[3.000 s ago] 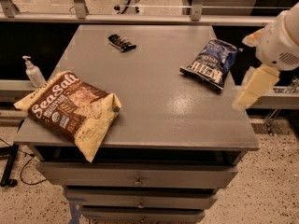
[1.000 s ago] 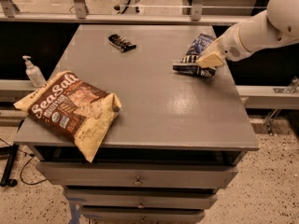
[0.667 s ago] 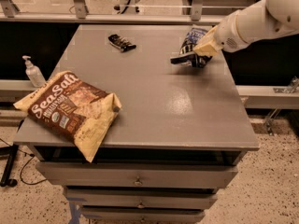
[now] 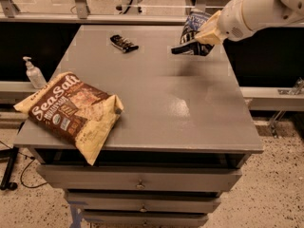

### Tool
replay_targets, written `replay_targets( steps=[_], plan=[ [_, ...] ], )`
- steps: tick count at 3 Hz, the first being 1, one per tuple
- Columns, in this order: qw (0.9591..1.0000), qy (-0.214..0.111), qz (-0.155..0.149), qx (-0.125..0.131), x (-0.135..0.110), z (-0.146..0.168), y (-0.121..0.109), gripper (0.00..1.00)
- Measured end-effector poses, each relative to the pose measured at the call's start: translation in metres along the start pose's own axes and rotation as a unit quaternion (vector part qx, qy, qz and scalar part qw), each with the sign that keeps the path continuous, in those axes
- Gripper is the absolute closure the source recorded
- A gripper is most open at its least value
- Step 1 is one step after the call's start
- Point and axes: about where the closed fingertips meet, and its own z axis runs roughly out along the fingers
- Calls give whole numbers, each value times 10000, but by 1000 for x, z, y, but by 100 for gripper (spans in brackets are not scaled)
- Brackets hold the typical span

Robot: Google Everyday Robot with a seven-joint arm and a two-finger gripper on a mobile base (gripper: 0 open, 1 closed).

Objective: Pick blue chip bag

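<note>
Up at far right, claw (image 4: pixel 202 36) grips the crumpled blue chip bag (image 4: pixel 191 25) (navy).

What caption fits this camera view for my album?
Gripper holds the blue chip bag above the gray cabinet's far right corner; Sea Salt bag lies front left.

A: Where is the gripper?

B: The gripper (image 4: pixel 207 34) is over the back right corner of the table (image 4: pixel 190 113), clamped on the small bag (image 4: pixel 191 31), which hangs just above the top.

A: What lies on the top?

B: 2 things. The big bag (image 4: pixel 71 110) lies at the front left, with 1 corner over the front edge. The striped object (image 4: pixel 124 43) lies at the back, left of the small bag, well apart from both.

A: And off the table?

B: A bottle (image 4: pixel 34 73) stands on a ledge to the left. Drawers (image 4: pixel 137 180) sit below the top.
</note>
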Motion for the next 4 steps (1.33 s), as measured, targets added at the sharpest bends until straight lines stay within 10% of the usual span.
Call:
replay_targets(
  steps=[2,4],
  plan=[
    [9967,-570,-369,-443,-20,43,4,100],
    [9839,-1232,-741,-1058,-63,119,2,100]
  ],
)
